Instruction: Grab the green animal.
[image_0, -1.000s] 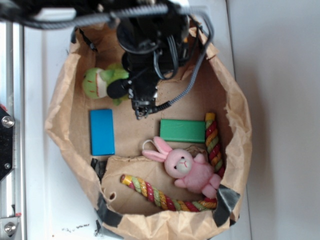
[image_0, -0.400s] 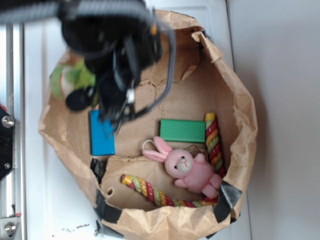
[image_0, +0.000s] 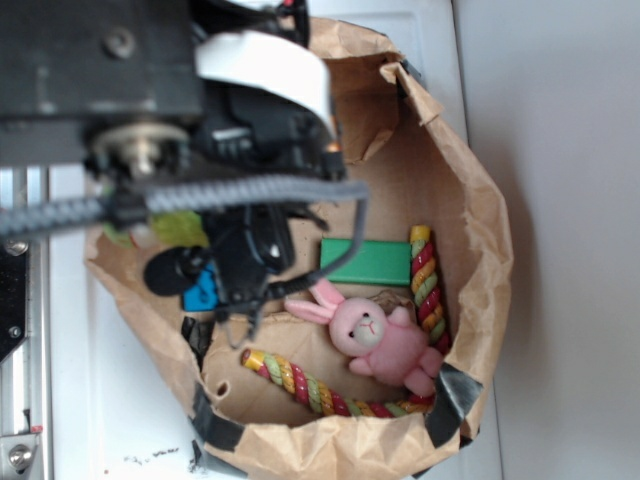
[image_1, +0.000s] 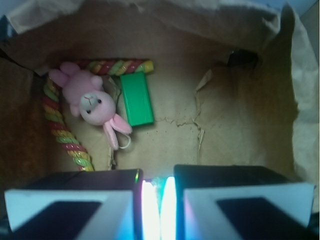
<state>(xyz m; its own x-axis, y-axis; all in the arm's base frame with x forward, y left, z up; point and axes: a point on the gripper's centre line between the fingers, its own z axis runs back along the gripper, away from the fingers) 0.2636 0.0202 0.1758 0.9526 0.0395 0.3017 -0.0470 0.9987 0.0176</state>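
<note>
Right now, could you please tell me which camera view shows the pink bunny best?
The exterior view: the pink bunny lies fully in sight and well lit inside the paper bag, next to the striped rope. The wrist view also shows the whole bunny, but dimmer, near the green block.

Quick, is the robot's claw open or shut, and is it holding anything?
Gripper: jaws nearly together with only a thin bright gap; whether anything is pinched cannot be told.
</note>
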